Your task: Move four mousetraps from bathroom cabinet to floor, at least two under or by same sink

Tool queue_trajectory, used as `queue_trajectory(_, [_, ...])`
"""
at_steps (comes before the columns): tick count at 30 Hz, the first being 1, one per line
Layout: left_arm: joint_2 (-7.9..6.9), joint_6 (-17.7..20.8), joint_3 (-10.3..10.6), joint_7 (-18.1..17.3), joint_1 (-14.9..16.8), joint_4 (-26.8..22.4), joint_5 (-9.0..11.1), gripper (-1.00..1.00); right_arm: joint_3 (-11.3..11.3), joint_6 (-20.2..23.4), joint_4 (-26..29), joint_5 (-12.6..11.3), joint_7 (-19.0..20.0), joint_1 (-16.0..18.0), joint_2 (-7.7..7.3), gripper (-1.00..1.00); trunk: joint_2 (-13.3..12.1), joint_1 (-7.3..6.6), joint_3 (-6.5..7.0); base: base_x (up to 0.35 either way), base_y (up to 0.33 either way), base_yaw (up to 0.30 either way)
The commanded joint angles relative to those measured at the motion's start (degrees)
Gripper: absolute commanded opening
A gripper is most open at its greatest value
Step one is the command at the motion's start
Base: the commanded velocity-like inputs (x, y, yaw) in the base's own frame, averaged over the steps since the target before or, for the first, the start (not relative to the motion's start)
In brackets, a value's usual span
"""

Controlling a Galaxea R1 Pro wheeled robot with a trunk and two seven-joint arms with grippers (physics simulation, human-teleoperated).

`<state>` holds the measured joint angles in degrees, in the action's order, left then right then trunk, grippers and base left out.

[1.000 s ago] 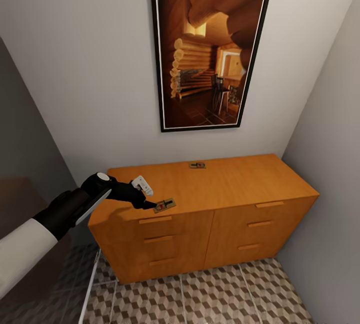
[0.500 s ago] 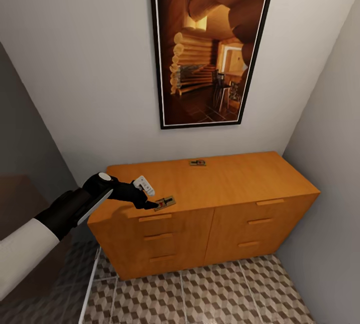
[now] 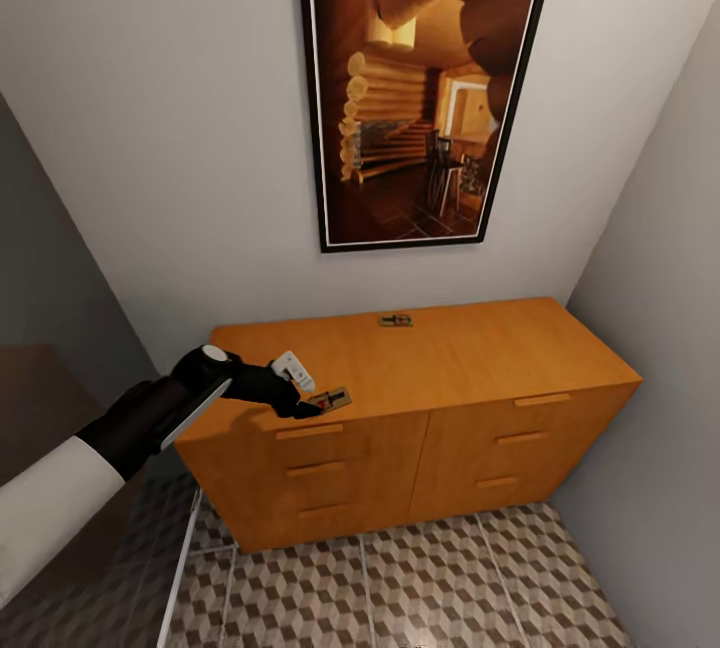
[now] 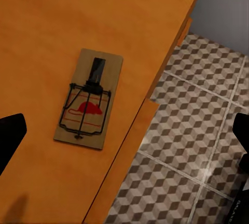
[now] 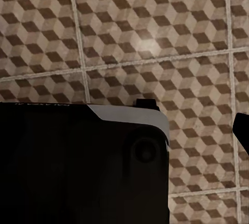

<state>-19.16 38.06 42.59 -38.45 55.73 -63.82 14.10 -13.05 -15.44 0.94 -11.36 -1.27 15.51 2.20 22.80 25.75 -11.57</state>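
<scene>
Two mousetraps lie on top of the orange-brown cabinet [image 3: 450, 368]. One mousetrap [image 3: 330, 398] sits by the front edge, left of the middle, and the other mousetrap [image 3: 396, 320] is at the back near the wall. My left gripper [image 3: 305, 406] hovers at the near trap's left end. In the left wrist view this mousetrap [image 4: 89, 99] shows its red spot and dark wire, and the gripper [image 4: 126, 136] is open, with one finger [image 4: 10, 136] far from the other. The right wrist view looks down on the cube-patterned bathroom floor [image 5: 155, 42], with one finger [image 5: 243, 130] at the edge.
A large framed picture [image 3: 420, 88] hangs on the wall above the cabinet. Walls close in on the cabinet's right and left. Patterned floor tiles [image 3: 420, 588] run in front of the drawers. A dark part of the robot [image 5: 78, 162] shows in the right wrist view.
The head camera has shifted a little, so the cabinet sits slightly higher in the picture. My left gripper stays at the near mousetrap, still open.
</scene>
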Motion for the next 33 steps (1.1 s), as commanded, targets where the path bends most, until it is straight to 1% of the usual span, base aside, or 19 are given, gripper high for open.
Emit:
queue_trajectory(1, [0.1, 0.36, 0.11, 0.12, 0.08, -0.05, 0.4, 1.0, -0.49, -0.21, -0.06, -0.51, -0.13, 0.05, 0.01, 1.0, 0.12, 0.03, -0.2, 0.0, 0.0, 0.0])
queue_trajectory(8, [1.75, -1.31, -0.01, 0.13, 0.08, 0.11, 0.4, 1.0, -0.49, -0.21, -0.06, -0.51, -0.13, 0.05, 0.0, 1.0, 0.12, 0.03, -0.74, 0.0, 0.0, 0.0])
queue_trajectory(14, [2.58, -2.7, -0.04, 0.13, 0.08, 0.27, 0.4, 1.0, -0.49, -0.21, -0.06, -0.51, -0.13, 0.05, 0.0, 1.0, 0.12, 0.03, -1.21, 0.0, 0.0, 0.0])
queue_trajectory(23, [2.95, -3.05, -0.08, 0.13, 0.08, 0.44, 0.4, 1.0, -0.49, -0.21, -0.06, -0.5, -0.13, 0.05, 0.0, 1.0, 0.12, 0.03, -1.91, 0.0, 0.0, 0.0])
queue_trajectory(33, [2.81, -3.15, -0.2, 0.13, 0.08, 0.43, 0.34, 1.0, -0.49, -0.21, -0.06, -0.49, -0.13, 0.05, 0.0, 1.0, 0.12, 0.03, -2.69, 0.0, 0.0, 0.0])
